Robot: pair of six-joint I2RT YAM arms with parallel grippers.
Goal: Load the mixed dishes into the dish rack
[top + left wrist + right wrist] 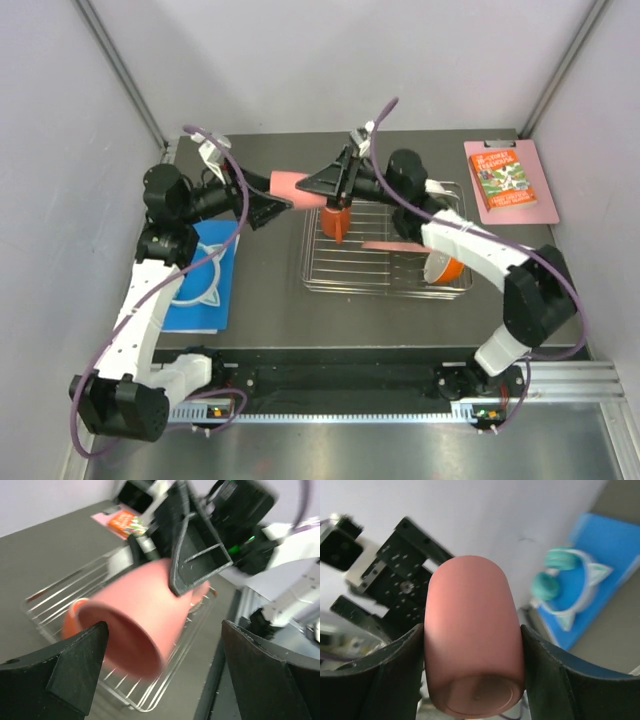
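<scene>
Plainly, the pink cup [290, 183] hangs in the air over the far left corner of the dish rack [330, 275], lying on its side between the two claws. The right claw [472, 645] is clamped on it, one finger pressed against each flank, with the cup's closed base turned toward that wrist. The left claw [164, 630] is spread wide, its two fingers standing on either side of the cup's open mouth without closing on it; the left wrist view is blurred, so I cannot tell whether either finger brushes the rim. The left arm rises along the left side of the counter [350, 320], bends at the far corner and reaches right toward the cup. The right arm climbs from its base, folds back over the rack and points left, so the two claws face each other. By count there is one pink cup, held; one orange cup [337, 222] in the rack just below the right claw; one orange bowl [443, 268] tipped at the rack's near right end, white inside showing; and one pink plate [395, 245] seen edge-on between them. There is one rack.
</scene>
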